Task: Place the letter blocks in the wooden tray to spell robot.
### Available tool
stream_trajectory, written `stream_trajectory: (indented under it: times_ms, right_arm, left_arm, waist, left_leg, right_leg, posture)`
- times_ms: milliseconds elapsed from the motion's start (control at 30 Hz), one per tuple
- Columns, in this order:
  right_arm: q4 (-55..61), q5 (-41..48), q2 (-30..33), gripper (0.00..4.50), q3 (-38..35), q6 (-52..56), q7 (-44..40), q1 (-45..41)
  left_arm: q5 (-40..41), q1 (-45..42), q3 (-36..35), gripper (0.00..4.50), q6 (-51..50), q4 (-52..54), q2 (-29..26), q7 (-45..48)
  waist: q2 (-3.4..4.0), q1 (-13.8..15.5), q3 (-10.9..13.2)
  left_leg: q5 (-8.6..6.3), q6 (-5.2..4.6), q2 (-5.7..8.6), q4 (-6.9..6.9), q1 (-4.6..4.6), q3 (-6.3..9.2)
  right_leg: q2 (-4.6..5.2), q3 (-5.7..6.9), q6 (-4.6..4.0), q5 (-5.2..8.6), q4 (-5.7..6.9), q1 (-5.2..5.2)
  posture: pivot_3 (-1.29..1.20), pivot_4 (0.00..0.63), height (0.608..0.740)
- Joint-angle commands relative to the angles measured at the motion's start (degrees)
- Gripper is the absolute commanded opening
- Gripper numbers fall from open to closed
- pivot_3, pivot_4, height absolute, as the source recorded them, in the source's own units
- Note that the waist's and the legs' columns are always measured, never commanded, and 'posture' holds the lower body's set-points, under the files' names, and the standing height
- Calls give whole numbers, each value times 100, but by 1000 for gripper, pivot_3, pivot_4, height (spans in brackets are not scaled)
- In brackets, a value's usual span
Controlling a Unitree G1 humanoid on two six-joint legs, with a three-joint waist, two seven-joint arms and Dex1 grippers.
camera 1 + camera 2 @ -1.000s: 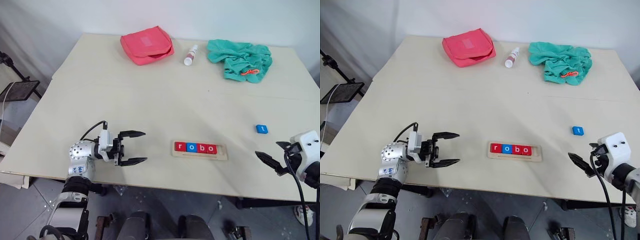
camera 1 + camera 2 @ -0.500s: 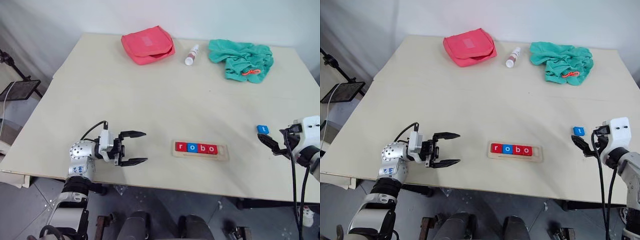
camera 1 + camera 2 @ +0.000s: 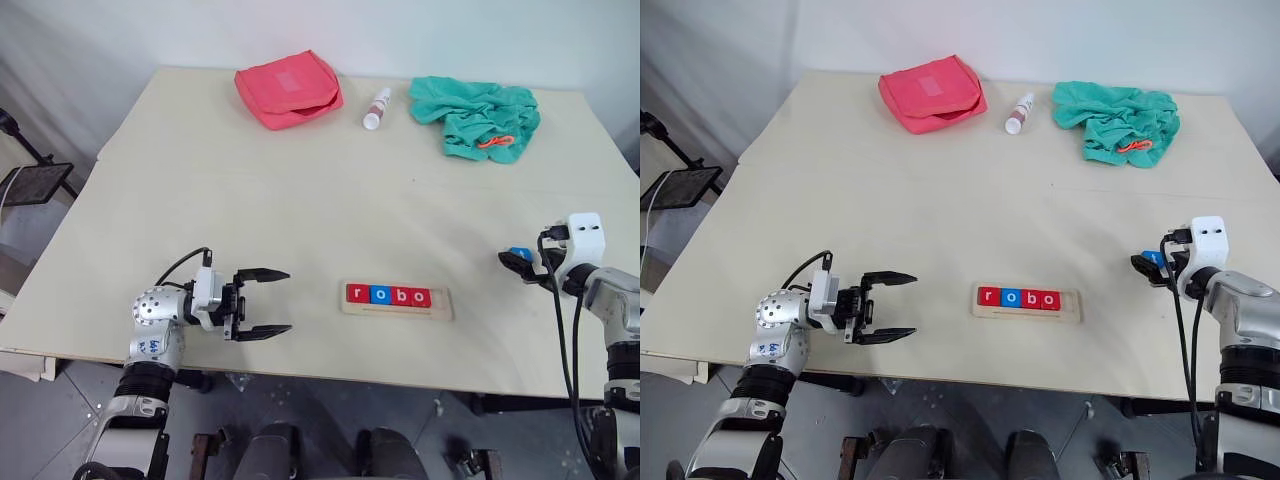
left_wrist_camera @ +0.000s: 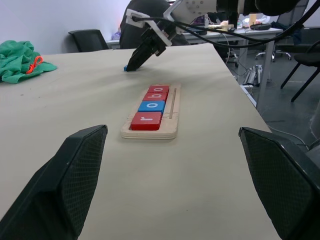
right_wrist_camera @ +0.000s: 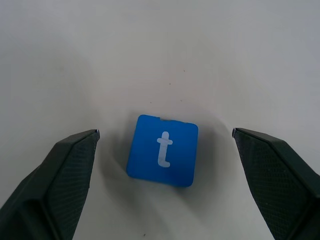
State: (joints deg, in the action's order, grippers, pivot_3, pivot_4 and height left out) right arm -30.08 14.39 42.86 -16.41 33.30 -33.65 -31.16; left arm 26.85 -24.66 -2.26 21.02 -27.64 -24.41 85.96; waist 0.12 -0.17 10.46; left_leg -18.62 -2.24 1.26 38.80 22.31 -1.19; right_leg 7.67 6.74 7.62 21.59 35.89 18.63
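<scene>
I read four white letters, r, o, b, o, on the letter blocks in the wooden tray near me: red r, blue o, red b, red o. On the right, a blue block lay flat on the table with a white t on it.

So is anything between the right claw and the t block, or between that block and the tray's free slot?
Nothing visible. The open right claw brackets the t block, and bare table lies between it and the tray.
</scene>
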Motion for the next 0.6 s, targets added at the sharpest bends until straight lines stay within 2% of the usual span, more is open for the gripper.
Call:
stream_trajectory:
  times_ms: [33, 100, 200, 433, 467, 600]
  right_arm:
    - [-314, -104, -3, 4464, 63, -242, 17, -147]
    - [-436, -111, -24, 4464, 85, -258, 24, -208]
    - [-546, -102, -52, 3918, 83, -228, 58, -260]
    - [-519, -83, -130, 1607, 60, -243, 111, -197]
    - [-448, -64, -148, 1453, 22, -240, 153, -157]
    - [-113, 10, -195, 1457, -103, -231, 278, 2]
  left_arm:
    - [113, 64, -75, 4500, -12, 219, -65, 115]
    - [114, 95, -93, 4500, -10, 247, -83, 97]
    - [120, 137, -98, 4500, -9, 284, -96, 89]
    - [110, 150, -108, 4500, -9, 291, -99, 61]
    - [105, 139, -106, 4500, -7, 279, -93, 57]
    - [97, 101, -96, 4500, -5, 240, -80, 64]
  waist:
    - [0, -3, 0]
    - [0, -6, 0]
    - [0, -5, 0]
    - [0, 1, 0]
    - [0, 0, 0]
    - [0, 1, 0]
  left_leg:
    - [0, 0, -1, 3, 0, 0]
    - [0, 0, -2, 7, 0, 0]
    - [0, 0, -3, 9, 0, -1]
    - [0, 0, -2, 11, 0, 2]
    - [0, 0, -2, 11, 0, 2]
    - [0, 0, -3, 11, 0, 2]
  right_leg:
    - [-1, 0, 0, 0, 0, 0]
    - [-1, -1, 0, 0, 0, -1]
    - [-1, -4, 0, 0, 0, -2]
    - [0, -12, 0, 0, 0, -5]
    - [0, -12, 0, 0, 0, -5]
    - [-1, -14, 0, 0, 0, -4]
  posture:
    - [0, 150, 740]
    - [0, 150, 740]
    - [0, 150, 740]
    - [0, 150, 740]
    - [0, 150, 740]
    - [0, 150, 740]
